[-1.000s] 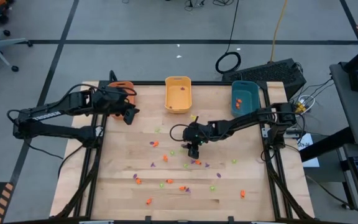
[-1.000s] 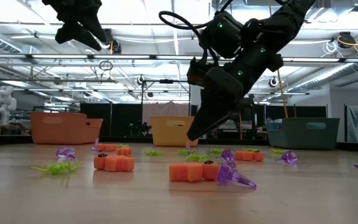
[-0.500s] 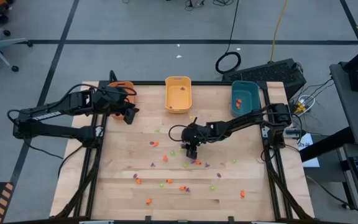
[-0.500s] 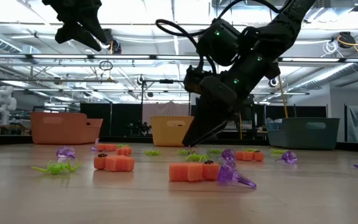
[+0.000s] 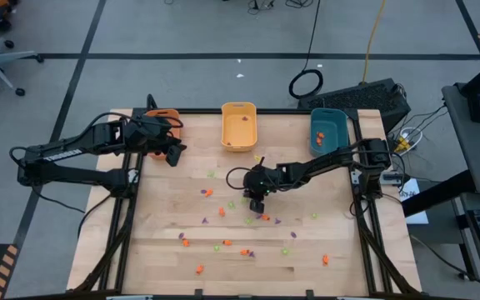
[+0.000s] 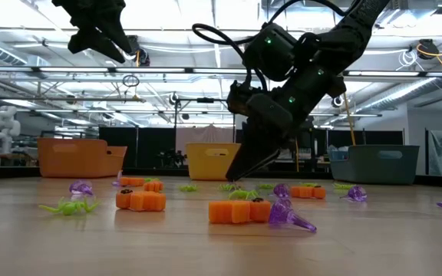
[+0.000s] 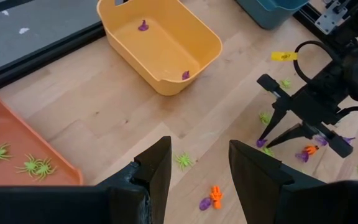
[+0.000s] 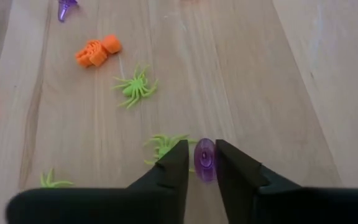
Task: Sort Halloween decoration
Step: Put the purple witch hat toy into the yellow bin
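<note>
The right gripper (image 8: 202, 163) pinches a purple trinket (image 8: 204, 158) between its fingertips on the tabletop (image 8: 303, 74); the left gripper (image 7: 199, 163), well apart, hangs open.

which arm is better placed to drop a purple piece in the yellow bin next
Right. Its fingers are pinched on a purple trinket at mid-table, a short way from the yellow bin. The left gripper hangs empty and open by the orange bin.
</note>
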Robot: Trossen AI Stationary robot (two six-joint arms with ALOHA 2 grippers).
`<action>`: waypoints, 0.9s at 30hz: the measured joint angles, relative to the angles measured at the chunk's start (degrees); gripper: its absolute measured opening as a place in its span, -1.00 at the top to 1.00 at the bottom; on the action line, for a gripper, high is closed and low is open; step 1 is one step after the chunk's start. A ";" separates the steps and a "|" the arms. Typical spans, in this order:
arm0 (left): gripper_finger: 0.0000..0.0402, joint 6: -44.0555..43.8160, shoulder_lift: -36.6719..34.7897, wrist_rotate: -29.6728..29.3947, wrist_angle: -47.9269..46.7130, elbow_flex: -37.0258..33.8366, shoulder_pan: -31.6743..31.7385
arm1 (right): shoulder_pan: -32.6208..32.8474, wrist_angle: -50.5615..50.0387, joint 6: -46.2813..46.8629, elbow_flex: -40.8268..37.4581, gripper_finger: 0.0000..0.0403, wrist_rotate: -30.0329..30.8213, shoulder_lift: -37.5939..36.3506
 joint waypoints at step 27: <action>0.21 0.11 0.00 -2.10 0.10 0.00 0.01 | -8.11 -14.23 -0.38 14.72 1.00 -0.46 -15.10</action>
